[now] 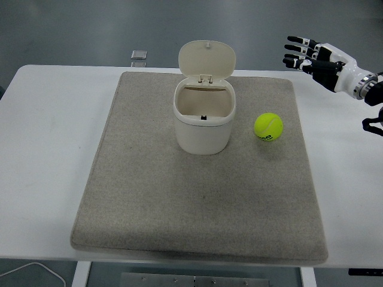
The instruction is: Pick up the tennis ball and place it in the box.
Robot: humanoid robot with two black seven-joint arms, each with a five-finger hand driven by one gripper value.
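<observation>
Head view looks down on a white table (54,119) with a grey mat (197,197) spread across its middle. On the mat sits the ball (268,127), yellow-green and round, so it has no long axis to speak of; a dark printed mark shows low on the side facing the camera. It rests just right of the box (203,119), near it but apart. The box is cream, upright, its hinged lid (206,58) tipped up and back, the mouth open to the camera and the inside showing hollow. Up at the top right, the right hand (320,57) hangs above the table's far right corner, well apart from the ball, fingers (296,49) stretched out and spread toward the left, grasping nothing. A small grey square object (139,55) lies beyond the table's far edge. At the bottom left, a white cable (36,270) curls below the table's near edge.
</observation>
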